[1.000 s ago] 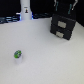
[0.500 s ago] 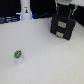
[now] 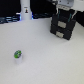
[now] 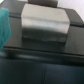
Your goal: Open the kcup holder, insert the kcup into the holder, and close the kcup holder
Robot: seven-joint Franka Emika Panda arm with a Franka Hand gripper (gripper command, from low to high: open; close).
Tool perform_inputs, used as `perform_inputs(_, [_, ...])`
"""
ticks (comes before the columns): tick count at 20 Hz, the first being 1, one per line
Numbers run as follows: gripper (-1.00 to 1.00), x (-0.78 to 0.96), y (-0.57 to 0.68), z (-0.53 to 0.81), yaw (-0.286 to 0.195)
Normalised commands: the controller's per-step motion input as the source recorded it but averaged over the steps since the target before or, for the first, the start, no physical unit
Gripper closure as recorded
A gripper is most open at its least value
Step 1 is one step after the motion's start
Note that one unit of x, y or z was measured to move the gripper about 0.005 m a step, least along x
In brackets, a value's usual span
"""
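Near the front of the table (image 3: pixel 45 55), toward the exterior view's left, sits the kcup (image 3: pixel 18 54): tiny white cup, green top, upright as far as the blur allows, bare surface all around it. Well apart, far right, is the holder (image 3: pixel 63 27): black box, grey-handled front panels, looks closed, no tray showing. Can't tell what's inside. Arm (image 3: pixel 65 6) hangs right over the holder's top. Gripper itself is lost in dark blur there, so can't tell if its jaws are wide or narrow; nothing seen held. Wrist view is a blurred close-up: grey block (image 4: pixel 45 24) on a dark surface, teal patch (image 4: pixel 4 27) at one edge. At the back, left of centre, stands a white robot arm column, clear of both.
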Motion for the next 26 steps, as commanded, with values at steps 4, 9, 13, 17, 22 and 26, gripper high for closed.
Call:
perform_inputs(4, [-1.00, -0.34, 0.19, -0.36, -0.100])
perform_inputs(9, [-1.00, -0.52, 0.12, -0.34, -0.034])
perform_inputs(13, [-1.00, -0.46, 0.09, -0.37, 0.000])
perform_inputs(17, [-1.00, -0.31, 0.09, -0.32, -0.009])
perform_inputs(22, [1.00, -0.17, 0.09, -0.18, -0.053])
perform_inputs(26, [1.00, 0.00, 0.00, 0.00, -0.012])
